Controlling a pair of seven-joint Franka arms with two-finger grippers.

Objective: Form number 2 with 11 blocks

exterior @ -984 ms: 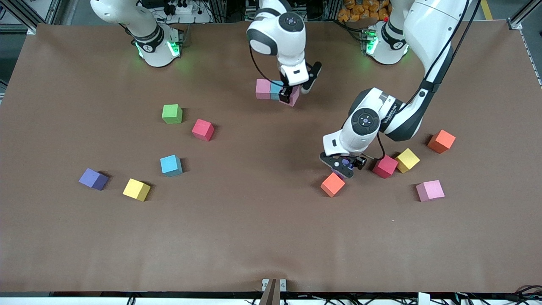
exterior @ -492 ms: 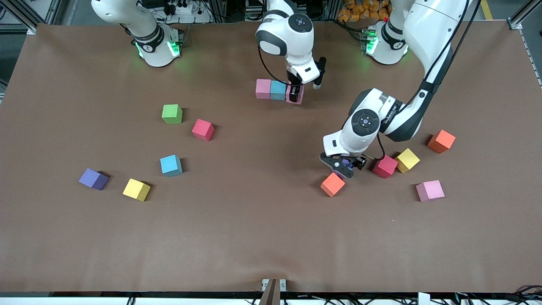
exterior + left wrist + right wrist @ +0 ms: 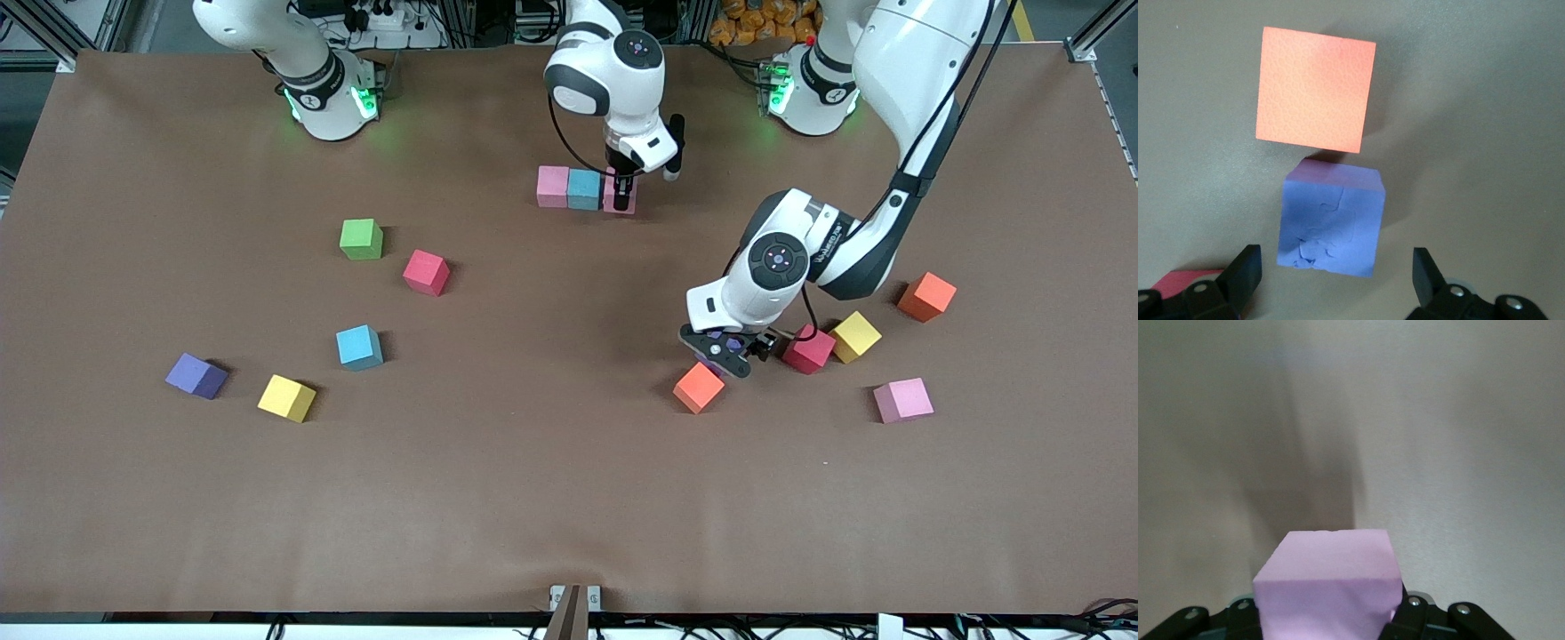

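My right gripper is shut on a pink block and holds it down at the end of a short row. That row is a pink block and a light blue block; the held block sits beside the blue one, on the left arm's side. My left gripper stands open low over a purple block, one finger on each side and neither touching. An orange block lies just next to the purple one, nearer the front camera.
Red, yellow, orange and pink blocks lie toward the left arm's end. Toward the right arm's end lie a green cube and red, light blue, purple and yellow blocks.
My right gripper turned and brought the pink block down from a skewed pose into line beside the blue block. The left gripper shifted slightly over the purple block, still open.
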